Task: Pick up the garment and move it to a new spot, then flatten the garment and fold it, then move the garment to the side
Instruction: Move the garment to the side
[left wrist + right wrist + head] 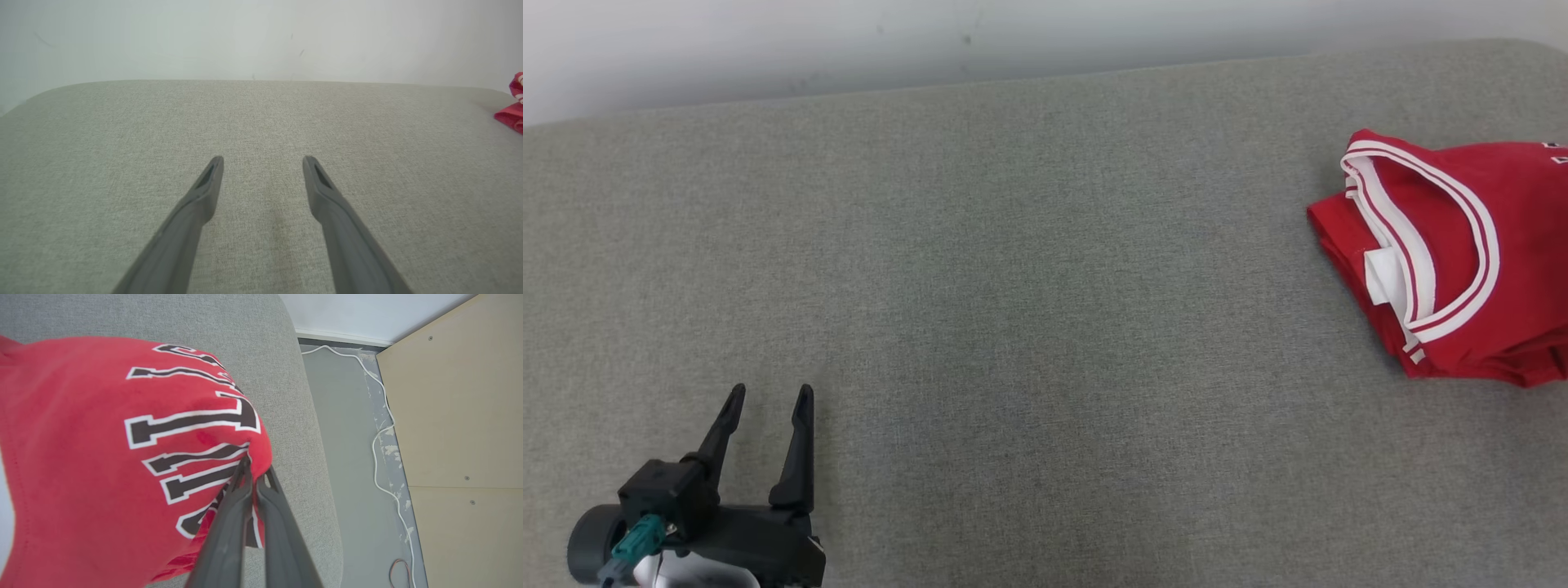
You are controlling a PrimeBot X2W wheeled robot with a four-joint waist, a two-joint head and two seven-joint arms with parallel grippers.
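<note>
The head view looks down on the padded counter (1013, 286). The left wrist view looks low across it toward the wall (245, 41). The right wrist view sits close above the red shirt (81, 457), which all three share.

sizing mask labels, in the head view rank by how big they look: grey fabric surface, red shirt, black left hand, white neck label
1. grey woven fabric surface
2. folded red shirt with white-striped collar, cropped at the edge
3. black two-fingered left hand, cropped, nearer the camera
4. small white neck label
</note>
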